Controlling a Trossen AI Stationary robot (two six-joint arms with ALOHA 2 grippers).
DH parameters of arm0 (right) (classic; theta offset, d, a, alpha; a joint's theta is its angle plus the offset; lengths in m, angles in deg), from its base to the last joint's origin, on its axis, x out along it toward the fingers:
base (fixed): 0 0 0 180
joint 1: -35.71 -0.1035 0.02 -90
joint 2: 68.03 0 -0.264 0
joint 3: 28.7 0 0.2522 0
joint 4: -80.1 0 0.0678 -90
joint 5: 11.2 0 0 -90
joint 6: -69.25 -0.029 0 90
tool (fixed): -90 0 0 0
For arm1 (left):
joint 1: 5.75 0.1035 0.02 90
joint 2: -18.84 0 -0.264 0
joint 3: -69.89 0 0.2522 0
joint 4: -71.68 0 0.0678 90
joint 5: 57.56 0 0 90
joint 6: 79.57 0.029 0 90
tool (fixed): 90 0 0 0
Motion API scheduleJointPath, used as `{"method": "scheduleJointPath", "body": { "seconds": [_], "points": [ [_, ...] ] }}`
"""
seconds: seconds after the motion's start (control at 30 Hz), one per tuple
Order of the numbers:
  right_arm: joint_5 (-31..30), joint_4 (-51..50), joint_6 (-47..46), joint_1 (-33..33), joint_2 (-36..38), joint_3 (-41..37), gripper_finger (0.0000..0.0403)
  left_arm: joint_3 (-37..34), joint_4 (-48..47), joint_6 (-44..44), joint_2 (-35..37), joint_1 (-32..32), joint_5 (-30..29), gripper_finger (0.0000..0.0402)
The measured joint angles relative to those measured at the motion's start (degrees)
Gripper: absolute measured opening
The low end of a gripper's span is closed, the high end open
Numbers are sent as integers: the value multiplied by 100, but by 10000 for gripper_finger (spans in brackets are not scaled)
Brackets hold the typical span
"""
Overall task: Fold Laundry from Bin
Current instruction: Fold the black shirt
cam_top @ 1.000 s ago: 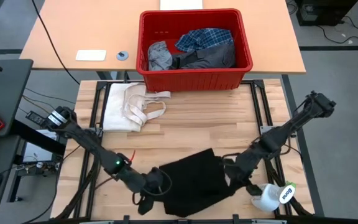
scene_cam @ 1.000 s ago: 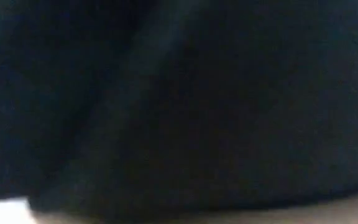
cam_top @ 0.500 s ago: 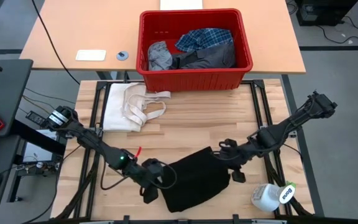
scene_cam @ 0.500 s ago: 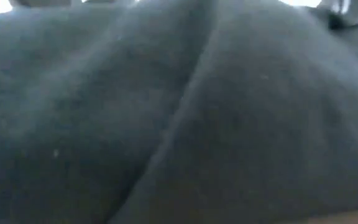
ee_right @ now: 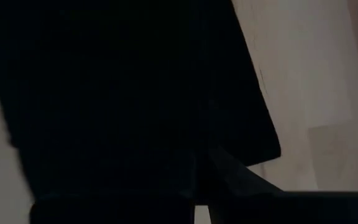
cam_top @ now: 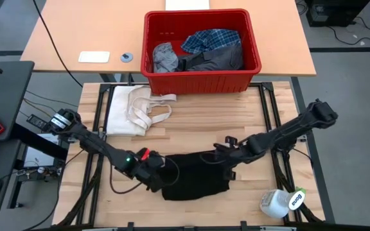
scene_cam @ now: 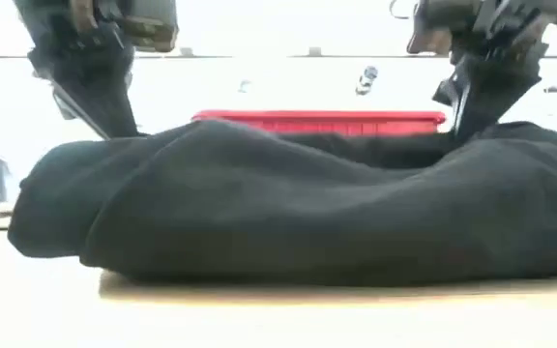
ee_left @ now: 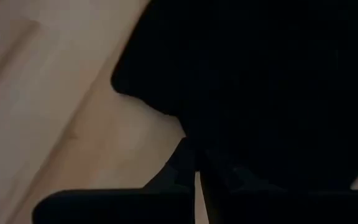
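Observation:
A large black garment (cam_top: 194,178) hangs between my two grippers over the wooden table's near middle; the low view shows it as a long fold held up by them, its bottom at or just over the tabletop. My left gripper (cam_top: 157,178) is shut at its left end and my right gripper (cam_top: 220,158) is shut at its far right edge, both slanting down. The red bin (cam_top: 201,82) stands at the far edge with a plaid shirt (cam_top: 214,40), a light grey garment (cam_top: 164,58) and a dark grey one (cam_top: 218,59) inside. My left gripper pinches the black garment's left edge (ee_left: 194,146) between its two fingers, slanting down from the table's left; the layers cannot be told. The cloth hangs from the gripper. My right gripper pinches the garment's far right edge (ee_right: 201,146), slanting down from the right. The cloth there is held up off the table.
A cream-white cloth with strap loops (cam_top: 135,109) lies at the table's far left. A white bottle (cam_top: 280,203) lies at the near right corner. A white card (cam_top: 94,57) and a small round thing (cam_top: 126,58) sit on the desk beyond. Bare wood lies between garment and bin.
Both grippers have gone down and toward the far edge, the right one also leftward, tipping to point more steeply down. The black garment, which hung over the near edge and covered the low camera, has been drawn back over the table and bunched into a narrower hanging fold.

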Motion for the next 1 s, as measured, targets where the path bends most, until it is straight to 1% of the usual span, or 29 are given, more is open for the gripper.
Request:
{"method": "scheduleJointPath", "body": {
  "seconds": [0.1,0.2,0.27,0.37,0.5,0.57,0.8,1.0],
  "points": [
    [8,0,-80,54,-229,0,19,-66,4,2,0,197,-11,11],
    [-19,-4,-357,52,-282,0,19,-77,24,36,0,363,-149,11],
    [-44,-37,-545,52,-234,0,19,-81,107,340,0,454,-246,11],
    [18,-100,-752,50,-82,0,18,-81,348,1245,0,578,-351,11],
    [395,-134,-828,49,129,0,21,-81,718,2742,0,747,-365,11],
    [464,-219,-1027,43,200,0,22,-81,841,3162,0,837,-420,11],
    [459,-466,-1646,-94,248,-1,21,-81,961,3279,0,1203,-1283,12],
    [410,-570,-2294,-213,246,-238,22,-81,1483,3354,0,1613,-1339,12]
  ]
}}
